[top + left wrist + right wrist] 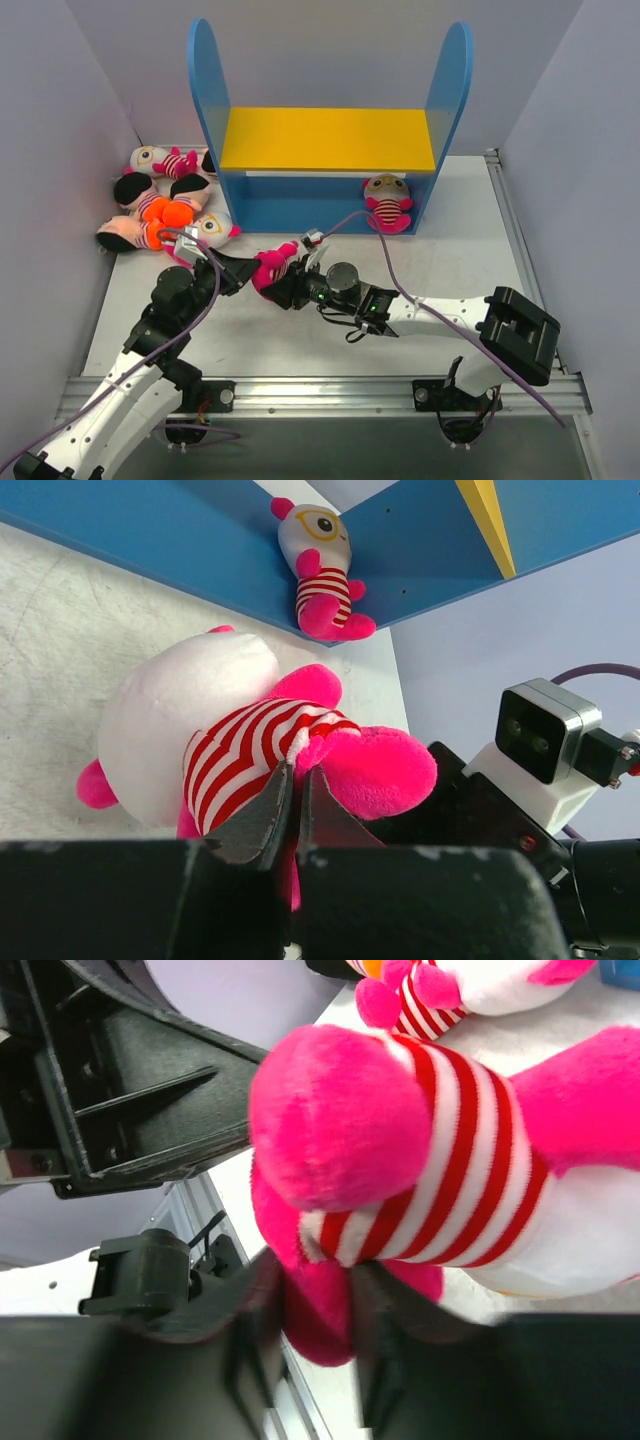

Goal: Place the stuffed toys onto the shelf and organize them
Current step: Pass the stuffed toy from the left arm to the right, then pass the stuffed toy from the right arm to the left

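Note:
A striped stuffed toy (272, 266) with a white head and magenta legs is held above the table in front of the shelf (450, 80), between my two grippers. My left gripper (243, 272) is shut on it; in the left wrist view the gripper (296, 780) pinches pink fabric at the toy's (240, 750) waist. My right gripper (287, 287) holds it from the other side; in the right wrist view its blurred fingers (315, 1310) close round a magenta leg of the toy (440, 1160). Another striped toy (386, 203) sits on the shelf's lower level at the right, also in the left wrist view (322, 570).
Several more toys lie piled at the left by the wall: a striped one (165, 160), orange-bottomed ones (165, 212) and a striped one (215, 228). The yellow upper board (325, 140) bears nothing. The right arm's cable (395, 280) loops over the table.

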`<action>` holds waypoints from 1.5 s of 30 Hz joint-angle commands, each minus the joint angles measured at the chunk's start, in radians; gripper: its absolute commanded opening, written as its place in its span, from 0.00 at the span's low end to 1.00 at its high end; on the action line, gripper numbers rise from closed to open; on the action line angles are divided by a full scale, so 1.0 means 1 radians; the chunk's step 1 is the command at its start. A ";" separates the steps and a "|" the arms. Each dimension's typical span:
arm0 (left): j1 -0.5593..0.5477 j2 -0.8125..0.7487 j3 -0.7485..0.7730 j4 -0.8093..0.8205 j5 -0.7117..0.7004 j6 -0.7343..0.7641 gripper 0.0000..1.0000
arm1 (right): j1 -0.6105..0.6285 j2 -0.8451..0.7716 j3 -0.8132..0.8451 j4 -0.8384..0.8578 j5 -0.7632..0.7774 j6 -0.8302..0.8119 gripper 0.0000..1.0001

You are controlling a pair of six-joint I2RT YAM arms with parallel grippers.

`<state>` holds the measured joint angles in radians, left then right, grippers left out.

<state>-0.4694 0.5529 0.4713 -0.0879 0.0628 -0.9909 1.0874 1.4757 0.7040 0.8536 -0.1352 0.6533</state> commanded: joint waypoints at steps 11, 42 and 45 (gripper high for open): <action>-0.012 -0.031 0.065 -0.111 0.017 0.089 0.48 | 0.006 -0.103 0.116 -0.371 0.104 -0.314 0.00; -0.012 0.335 0.105 -0.086 0.311 0.026 0.94 | 0.264 -0.071 0.324 -1.099 0.384 -0.986 0.00; -0.014 0.375 0.104 -0.039 0.354 0.014 0.94 | 0.287 -0.054 0.345 -1.117 0.408 -0.994 0.00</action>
<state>-0.4770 0.9016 0.5728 -0.2535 0.3393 -0.9428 1.3556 1.4055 0.9932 -0.2245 0.1978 -0.3065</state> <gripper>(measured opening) 0.942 0.099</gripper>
